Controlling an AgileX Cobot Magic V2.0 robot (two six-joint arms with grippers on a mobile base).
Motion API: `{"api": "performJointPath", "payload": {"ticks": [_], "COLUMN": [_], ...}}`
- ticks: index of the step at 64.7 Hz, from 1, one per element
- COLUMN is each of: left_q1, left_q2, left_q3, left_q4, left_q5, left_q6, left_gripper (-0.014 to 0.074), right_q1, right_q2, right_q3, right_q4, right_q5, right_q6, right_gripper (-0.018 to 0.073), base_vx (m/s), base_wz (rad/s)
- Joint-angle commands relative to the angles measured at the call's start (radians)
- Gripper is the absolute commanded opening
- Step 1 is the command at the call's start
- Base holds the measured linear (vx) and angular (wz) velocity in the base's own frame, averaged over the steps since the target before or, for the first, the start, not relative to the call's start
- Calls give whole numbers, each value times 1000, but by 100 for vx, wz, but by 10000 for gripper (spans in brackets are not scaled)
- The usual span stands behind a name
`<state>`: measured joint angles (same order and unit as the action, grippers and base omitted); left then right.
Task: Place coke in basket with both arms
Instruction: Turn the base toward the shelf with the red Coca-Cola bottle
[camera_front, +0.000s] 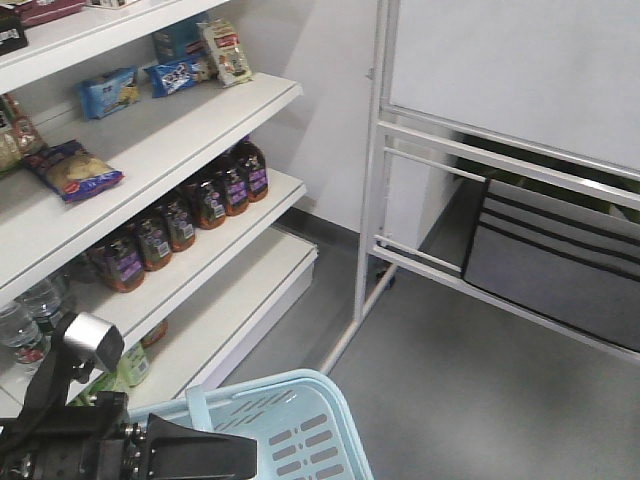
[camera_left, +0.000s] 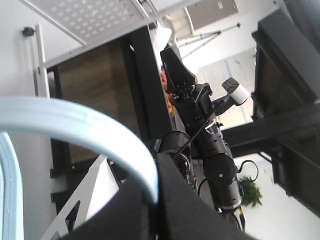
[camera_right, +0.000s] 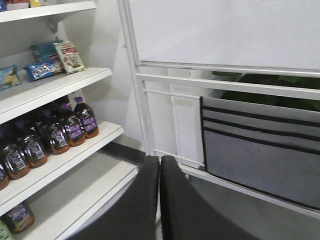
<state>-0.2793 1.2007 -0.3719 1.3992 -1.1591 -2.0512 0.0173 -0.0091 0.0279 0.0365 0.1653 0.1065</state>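
Beside white shelves (camera_front: 200, 120), left end effector (camera_left: 156, 202) pinches the basket (camera_left: 75, 122) by its handle; right end effector (camera_right: 160, 195) is pressed together.

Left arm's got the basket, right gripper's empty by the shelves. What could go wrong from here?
No red coke shows in any view; the shut right gripper faces brown purple-labelled bottles on the white shelf, so it may pick wrongly. The pale blue slotted plastic basket is held only by its curved handle in the left gripper, so it could swing or slip.
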Motion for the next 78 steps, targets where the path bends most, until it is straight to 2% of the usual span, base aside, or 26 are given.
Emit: {"api": "performJointPath", "payload": {"ticks": [1, 78], "left_q1": [-6, -6], "left_q2": [-22, -22], "left_q3": [-22, -22], "left_q4": [-71, -71], "left_q5": [-219, -219], "left_q6": [7, 7], "left_gripper": [-7, -7], "right_q1": [-6, -6], "right_q2": [-18, -18], "right_q3": [15, 15], "right_q4": [-3, -3], "right_q5": [-71, -68], "right_q6": [-5, -5], "right_gripper": [-5, -5], "base_vx": [11, 10], "base_wz": [46, 43]}}
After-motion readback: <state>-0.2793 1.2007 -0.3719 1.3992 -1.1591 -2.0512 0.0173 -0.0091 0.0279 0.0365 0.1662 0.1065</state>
